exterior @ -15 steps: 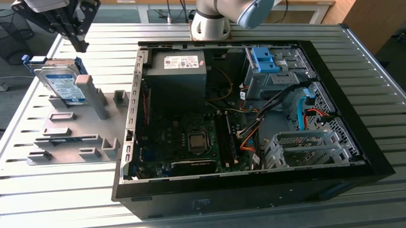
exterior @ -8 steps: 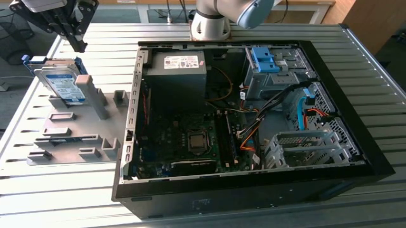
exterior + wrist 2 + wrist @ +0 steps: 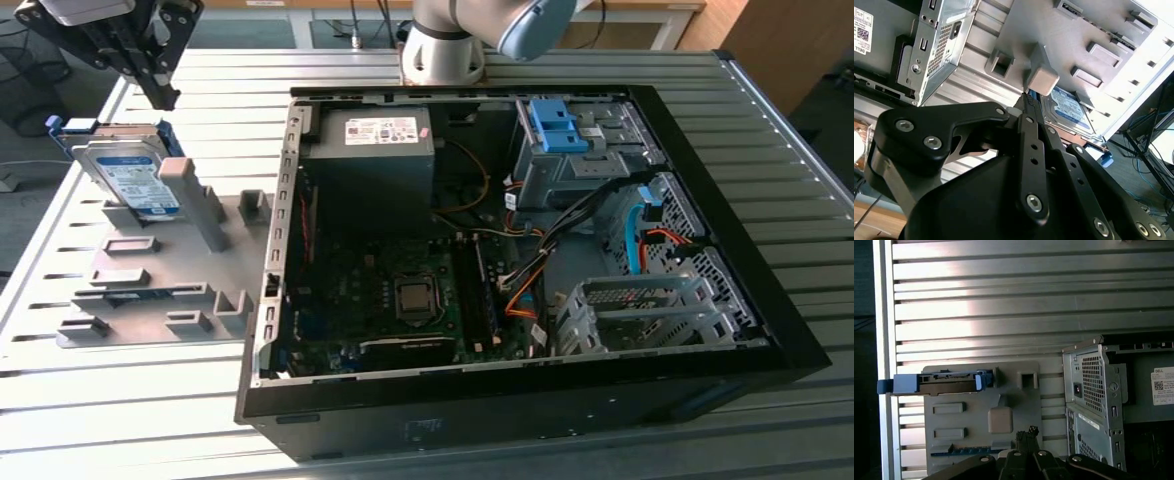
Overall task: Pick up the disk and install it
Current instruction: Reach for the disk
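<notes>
While the gripper (image 3: pixel 164 98) hangs in the air at the far part of the exterior view's left, its black fingers are pressed together into one point and they carry nothing. The disk (image 3: pixel 127 178) is close below the fingertips but apart from them. It stands tilted on its edge in the grey fixture plate (image 3: pixel 160 275), with its white-and-blue label turned sideways and its blue caddy around it, and it leans just beside a grey upright post (image 3: pixel 200 205). In the second wrist view the closed gripper (image 3: pixel 1028 100) points near the top of this post (image 3: pixel 1043 77), and the disk (image 3: pixel 1069 107) lies just behind it. In the first wrist view the disk (image 3: pixel 949 383) is seen from its edge on the fixture plate (image 3: pixel 1019 400), well apart from the gripper (image 3: pixel 1026 432). The plate lies on the slatted metal table (image 3: pixel 134 420). On the exterior view's right, beside the plate, stands the open computer case (image 3: pixel 534 420), where a blue bracket (image 3: pixel 558 125) sits on the grey drive bay (image 3: pixel 534 180) at the far side.
</notes>
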You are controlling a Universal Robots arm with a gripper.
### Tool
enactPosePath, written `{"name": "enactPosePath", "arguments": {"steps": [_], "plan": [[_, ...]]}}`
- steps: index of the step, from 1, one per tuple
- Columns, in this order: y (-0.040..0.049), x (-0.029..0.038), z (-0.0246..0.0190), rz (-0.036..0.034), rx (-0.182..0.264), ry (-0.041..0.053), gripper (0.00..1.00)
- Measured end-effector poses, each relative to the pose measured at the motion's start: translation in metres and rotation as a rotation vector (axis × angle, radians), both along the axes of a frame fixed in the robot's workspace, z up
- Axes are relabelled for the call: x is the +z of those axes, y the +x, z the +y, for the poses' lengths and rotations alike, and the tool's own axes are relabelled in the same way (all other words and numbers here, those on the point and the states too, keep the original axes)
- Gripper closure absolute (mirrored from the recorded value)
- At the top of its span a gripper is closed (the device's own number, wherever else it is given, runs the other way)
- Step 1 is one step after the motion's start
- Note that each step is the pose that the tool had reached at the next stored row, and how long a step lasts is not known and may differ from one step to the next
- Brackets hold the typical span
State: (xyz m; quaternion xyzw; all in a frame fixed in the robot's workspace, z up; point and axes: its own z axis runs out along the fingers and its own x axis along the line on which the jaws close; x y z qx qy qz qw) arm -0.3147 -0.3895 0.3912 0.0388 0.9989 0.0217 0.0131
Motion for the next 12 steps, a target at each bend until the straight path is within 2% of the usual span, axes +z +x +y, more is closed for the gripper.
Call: {"name": "enactPosePath", "arguments": {"steps": [12], "plan": [[-0.0047, -0.0001, 0.0011, 0.0, 0.0, 0.0, 0.89]]}}
